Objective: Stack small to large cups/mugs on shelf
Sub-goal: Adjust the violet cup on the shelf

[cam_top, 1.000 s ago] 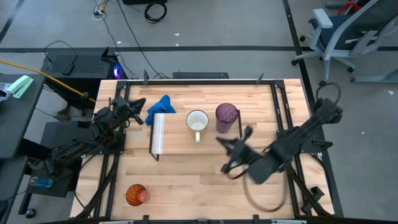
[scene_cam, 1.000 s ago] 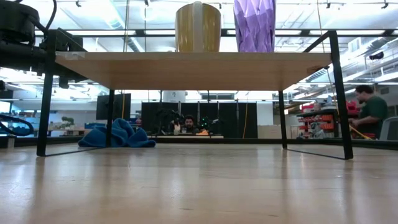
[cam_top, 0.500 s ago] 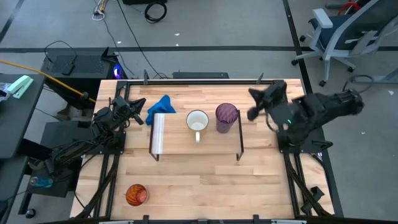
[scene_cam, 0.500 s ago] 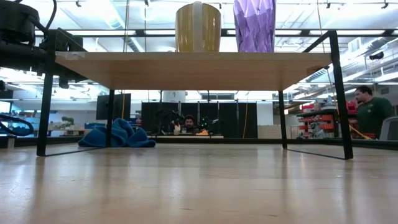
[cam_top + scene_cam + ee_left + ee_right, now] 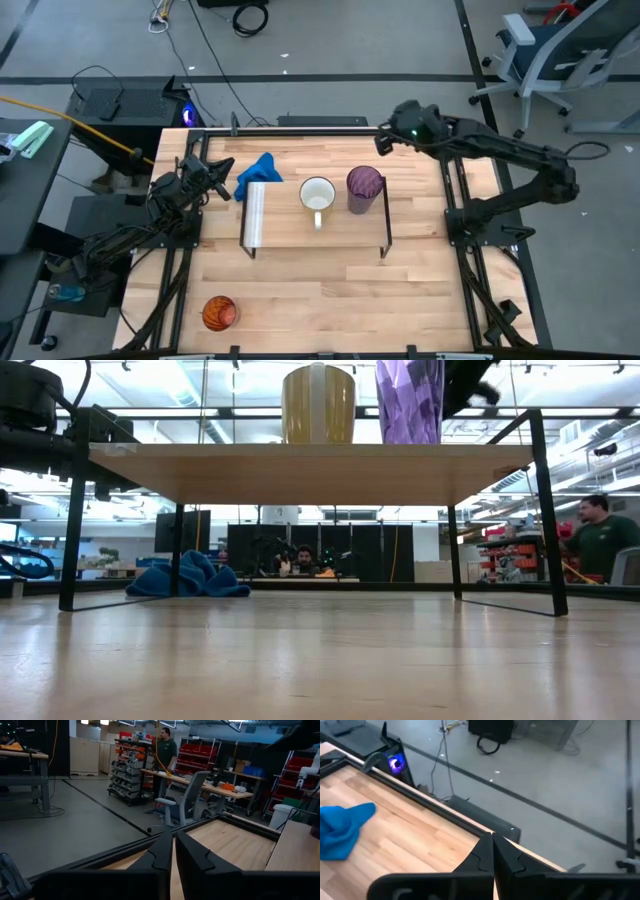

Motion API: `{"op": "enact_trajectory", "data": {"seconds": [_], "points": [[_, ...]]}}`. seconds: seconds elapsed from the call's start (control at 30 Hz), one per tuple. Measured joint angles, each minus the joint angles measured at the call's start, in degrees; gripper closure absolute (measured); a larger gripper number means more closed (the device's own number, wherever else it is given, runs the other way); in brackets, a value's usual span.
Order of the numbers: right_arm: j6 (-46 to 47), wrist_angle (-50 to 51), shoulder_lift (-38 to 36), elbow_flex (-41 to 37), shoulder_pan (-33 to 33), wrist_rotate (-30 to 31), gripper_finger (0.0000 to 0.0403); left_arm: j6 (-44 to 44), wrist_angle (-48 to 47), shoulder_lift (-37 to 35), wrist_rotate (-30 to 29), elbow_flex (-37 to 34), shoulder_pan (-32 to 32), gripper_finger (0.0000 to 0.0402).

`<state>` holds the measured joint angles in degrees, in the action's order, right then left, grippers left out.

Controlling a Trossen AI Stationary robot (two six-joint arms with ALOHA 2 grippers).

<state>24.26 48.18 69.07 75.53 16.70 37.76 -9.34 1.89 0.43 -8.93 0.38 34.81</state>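
Light-wood shelf (image 5: pixel 300 238) carries white mug (image 5: pixel 317 194) and purple tumbler (image 5: pixel 364 187) side by side. Orange cup (image 5: pixel 219 313) alone on bench (image 5: pixel 330 300), near front-left corner. Blue cloth (image 5: pixel 258 169) by shelf's white end. Right pincer (image 5: pixel 383 142) above back edge, fingers shut, empty. Left pincer (image 5: pixel 224 166) at left edge, nearly closed, empty.

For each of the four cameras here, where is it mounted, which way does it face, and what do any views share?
High: overhead, straight down; both arms, shelf, orange cup.
Low: tabletop level, facing the room; purple tumbler, white mug above.
Left wrist: past the shut left gripper toward a person.
Right wrist: past the shut right gripper over the far table edge.
Shared: blue cloth in high, low, right wrist.
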Motion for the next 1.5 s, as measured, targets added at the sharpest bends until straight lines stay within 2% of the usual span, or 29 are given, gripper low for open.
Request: {"op": "enact_trajectory", "data": {"seconds": [0.17,0.23,0.3,0.47,0.57,0.77,1.13,1.5], "points": [[-3.8,-5.9,5.6,0.0,4.5,-7.6,0.0403,0.1,0.0,0.0,0.0,0.0,0.0,0.0366],[-4.9,-6.2,7.5,0.0,6.4,-8.6,0.0403,0.1,0.0,0.0,0.0,0.0,0.0,0.0366],[-5.9,-6.2,8.1,0.0,8.4,-9.7,0.0403,-0.1,0.0,0.0,0.0,0.0,0.0,0.0369],[-7.0,-7.0,7.3,0.0,12.4,-20.5,0.0403,-0.1,-0.1,0.0,0.0,0.0,0.0,0.0376],[-7.9,-5.7,7.3,0.0,13.2,-24.5,0.0403,-0.1,-0.1,0.0,0.0,0.0,0.0,0.0376],[-8.0,-2.3,7.6,0.0,12.7,-24.1,0.0403,-0.6,-0.1,0.0,0.0,0.0,0.0,0.0368],[-7.8,-2.5,8.2,0.0,7.1,-21.2,0.0403,-0.5,-0.1,0.0,0.0,0.0,0.0,0.0376],[-7.3,-2.6,8.2,0.0,3.3,-19.8,0.0403,-0.4,-0.1,0.0,0.0,0.0,0.0,0.0366]]}}
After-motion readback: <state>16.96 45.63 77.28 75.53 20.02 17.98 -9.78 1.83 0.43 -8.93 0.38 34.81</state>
